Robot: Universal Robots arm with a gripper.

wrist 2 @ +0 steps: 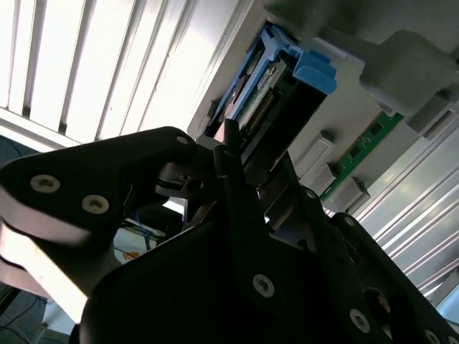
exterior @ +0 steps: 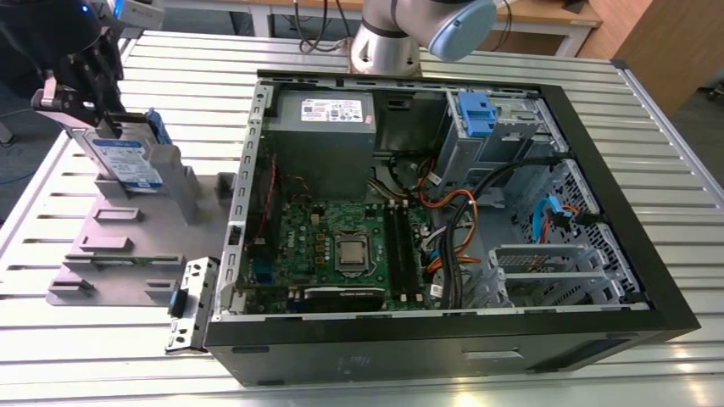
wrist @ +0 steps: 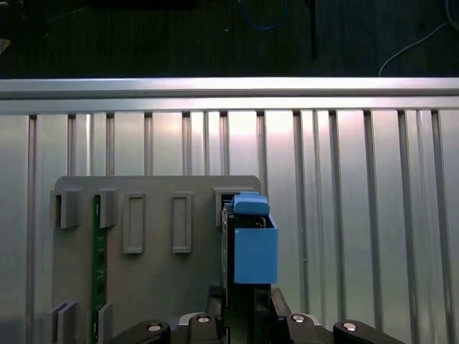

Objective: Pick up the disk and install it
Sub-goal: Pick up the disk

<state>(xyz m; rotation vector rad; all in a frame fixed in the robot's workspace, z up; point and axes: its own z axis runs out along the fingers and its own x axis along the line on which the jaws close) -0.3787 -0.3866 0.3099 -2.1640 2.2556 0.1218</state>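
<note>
The job looks to be at the pick-up step. In the upper left of the exterior view, the claw [exterior: 110,127] is at the top edge of the disk [exterior: 127,163]. The disk stands on its edge, a bit tilted, in a grey rack [exterior: 114,263]. The rack lies on the desk [exterior: 68,356], just beside the open computer [exterior: 599,153].

In the first wrist view the disk [wrist: 249,244] is seen from its thin side, with its blue bracket facing out, and the claw [wrist: 247,301] sits over its near end. In the second wrist view the claw [wrist 2: 237,165] is right up against the disk [wrist 2: 262,100]. I cannot tell if the claw is squeezing the disk or just sitting around it.

A thin green board [wrist: 98,272] stands in another slot of the rack, well apart from the disk.

The disk is not in the computer yet. The silver cage [exterior: 487,127] with the blue latch is at the upper right of the exterior view, far across from the disk.

I think getting the disk out calls for a firm hold first. Then it needs a straight pull along the slot, so the blue bracket does not catch on the rack. The carry must go over the computer's wall without a bump.
</note>
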